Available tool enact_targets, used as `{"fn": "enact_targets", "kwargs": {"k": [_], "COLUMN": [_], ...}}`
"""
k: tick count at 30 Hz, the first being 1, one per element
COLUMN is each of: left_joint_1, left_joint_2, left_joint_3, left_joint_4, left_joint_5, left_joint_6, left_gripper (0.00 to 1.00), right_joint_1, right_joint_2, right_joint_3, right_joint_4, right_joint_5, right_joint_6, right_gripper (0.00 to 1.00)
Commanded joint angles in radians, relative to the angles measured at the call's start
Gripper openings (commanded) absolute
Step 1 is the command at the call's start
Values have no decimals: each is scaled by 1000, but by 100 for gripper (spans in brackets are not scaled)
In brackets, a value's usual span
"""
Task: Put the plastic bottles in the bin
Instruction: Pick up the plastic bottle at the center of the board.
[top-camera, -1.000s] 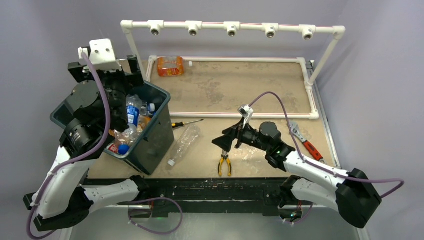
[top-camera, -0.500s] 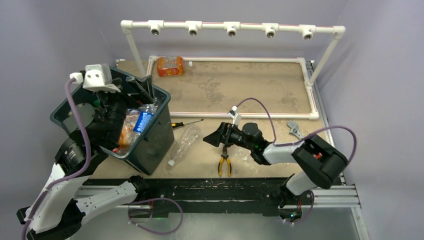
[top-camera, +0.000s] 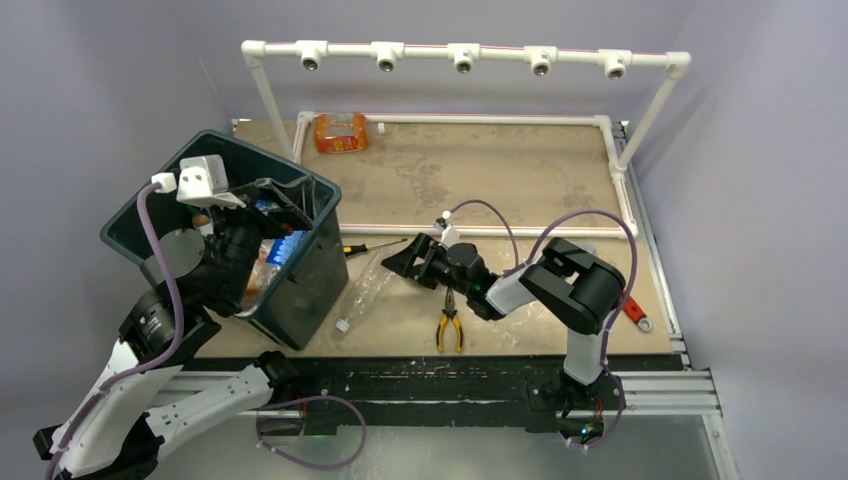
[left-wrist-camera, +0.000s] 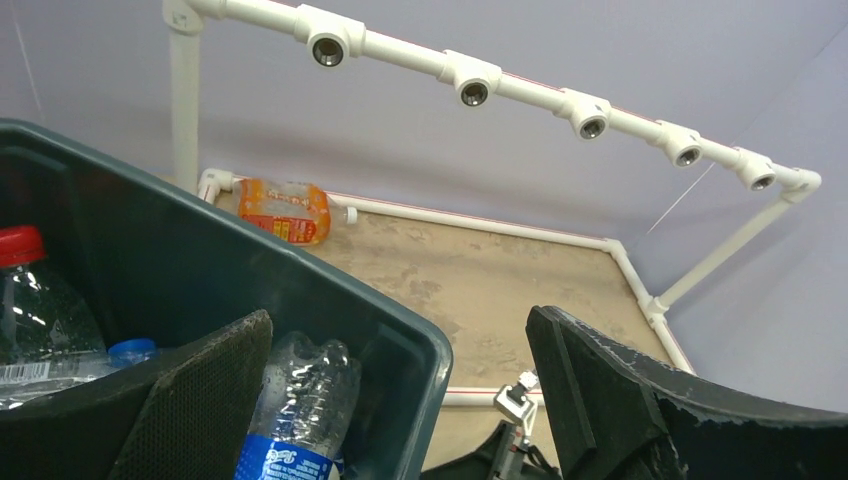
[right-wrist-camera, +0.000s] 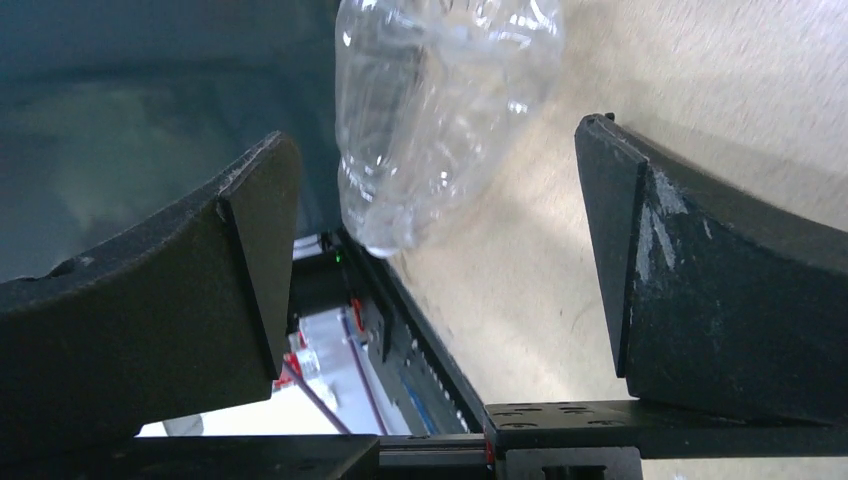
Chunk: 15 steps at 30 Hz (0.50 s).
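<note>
- The clear bottle (top-camera: 366, 288) lies flat at the middle of the top view, just beside the bin (top-camera: 312, 275) wall. An orange bottle (top-camera: 340, 132) sits way back, upper left.
- My right pincer (top-camera: 405, 262) is spread wide and empty, lined up on the clear one.
- It's thin and round, so an off-centre squeeze could squirt it out against the bin.
- The screwdriver (top-camera: 375, 245) and pliers (top-camera: 449, 328) lie close, so I might snag them.
- My left pincer (left-wrist-camera: 400, 330) hangs wide and empty over the bin, so the arms could bump.

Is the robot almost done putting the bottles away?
Nearly. Several bottles already lie in the bin. Nothing is held: the right gripper, fingers open, points at the clear bottle on the table. That one and the orange bottle at the far edge are left.
</note>
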Motion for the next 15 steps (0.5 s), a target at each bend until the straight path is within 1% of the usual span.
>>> {"fn": "enact_targets", "kwargs": {"k": [1, 5, 8, 15], "left_joint_1": [1, 1, 1, 1], "left_joint_2": [-27, -36, -43, -66], "left_joint_3": [-22, -27, -33, -35], "left_joint_4": [32, 22, 15, 1], "left_joint_5": [-10, -6, -8, -10], "left_joint_6": [-54, -59, -62, -62], "left_gripper": [99, 99, 99, 99], "right_joint_1": [17, 28, 31, 46], "right_joint_2": [41, 75, 114, 163], "right_joint_3": [78, 127, 164, 188], "right_joint_4": [7, -34, -44, -46], "right_joint_5": [92, 102, 76, 70], "right_joint_6": [56, 47, 44, 39], "right_gripper": [99, 99, 99, 98]}}
